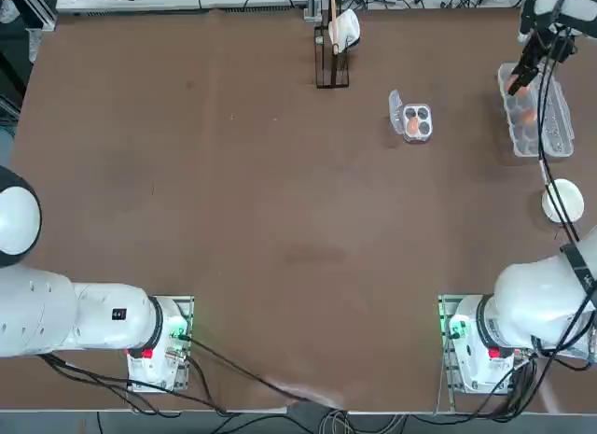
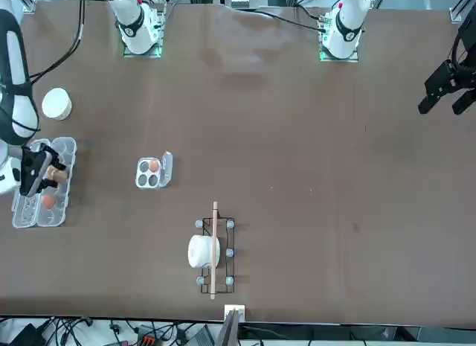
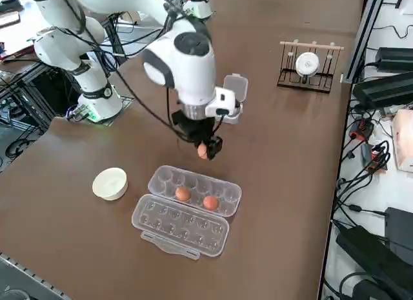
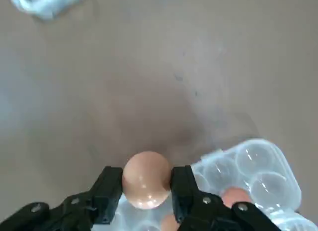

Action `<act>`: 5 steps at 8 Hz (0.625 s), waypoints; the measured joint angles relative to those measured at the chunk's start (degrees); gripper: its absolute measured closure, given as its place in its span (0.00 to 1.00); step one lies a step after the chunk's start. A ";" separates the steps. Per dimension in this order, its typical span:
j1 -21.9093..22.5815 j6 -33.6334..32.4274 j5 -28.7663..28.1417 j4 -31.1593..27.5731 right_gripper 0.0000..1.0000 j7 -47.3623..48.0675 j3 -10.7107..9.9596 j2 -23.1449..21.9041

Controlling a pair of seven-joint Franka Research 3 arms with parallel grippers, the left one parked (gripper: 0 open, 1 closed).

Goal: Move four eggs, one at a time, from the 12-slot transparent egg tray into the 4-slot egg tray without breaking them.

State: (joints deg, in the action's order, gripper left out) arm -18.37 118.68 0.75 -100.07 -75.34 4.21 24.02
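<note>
My right gripper (image 3: 205,148) is shut on one orange-brown egg (image 4: 146,179), held in the air just above the 12-slot transparent egg tray (image 3: 193,190). The wrist view shows a black finger (image 4: 109,189) pressed on each side of the egg. Two more eggs (image 3: 183,194) (image 3: 210,202) lie in the long tray's cups, its lid (image 3: 181,226) folded open beside them. The 4-slot egg tray (image 1: 415,121) stands to the left of the long tray in the top view and has one egg (image 1: 411,125) in a cup. In the side view the arm hides most of it.
A white round bowl (image 1: 563,201) sits on the table near the long tray, on the robot's side. A black wire rack (image 1: 333,51) with a white object and a wooden stick stands at the table's far edge. Brown tabletop (image 1: 280,219) stretches between the trays and the arm bases.
</note>
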 joint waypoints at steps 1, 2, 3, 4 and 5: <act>2.92 -0.84 -0.01 -0.03 0.43 6.51 0.13 -0.71; 5.91 -0.96 -0.03 -0.13 0.43 12.73 0.22 -0.96; 9.00 -0.77 -0.04 -0.37 0.43 19.11 0.28 -0.97; 12.07 -0.55 -0.03 -0.64 0.43 25.74 0.31 -0.95; 14.70 -0.32 -0.04 -0.94 0.43 32.00 0.32 -0.94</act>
State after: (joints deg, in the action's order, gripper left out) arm -3.66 118.35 0.71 -101.01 -43.34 4.53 23.08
